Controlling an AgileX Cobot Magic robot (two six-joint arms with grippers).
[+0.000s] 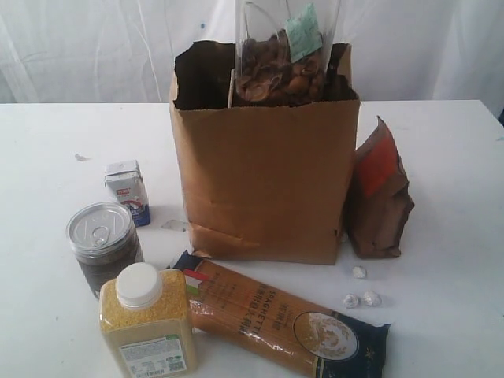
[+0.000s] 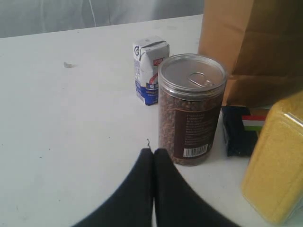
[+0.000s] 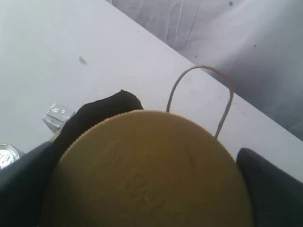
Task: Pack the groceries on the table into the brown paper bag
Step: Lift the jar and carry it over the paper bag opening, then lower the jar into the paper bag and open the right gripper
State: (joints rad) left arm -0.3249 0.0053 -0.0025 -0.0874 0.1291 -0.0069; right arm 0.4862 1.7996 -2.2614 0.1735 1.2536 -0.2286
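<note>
The brown paper bag stands open at mid-table. The gold-lidded glass jar hangs upright in its mouth; its lid fills the right wrist view, and my right gripper holds it with fingers wide apart, above a bag handle. Left of the bag stand the milk carton, the pull-tab tin and the yellow-grain bottle. The spaghetti pack lies in front, and the brown-orange pouch stands on the right. My left gripper is shut and empty, above the table, short of the tin.
Three small foil-wrapped balls lie on the white table in front of the pouch. A small mark sits at the far left. White curtain hangs behind the table. Neither arm shows in the exterior view.
</note>
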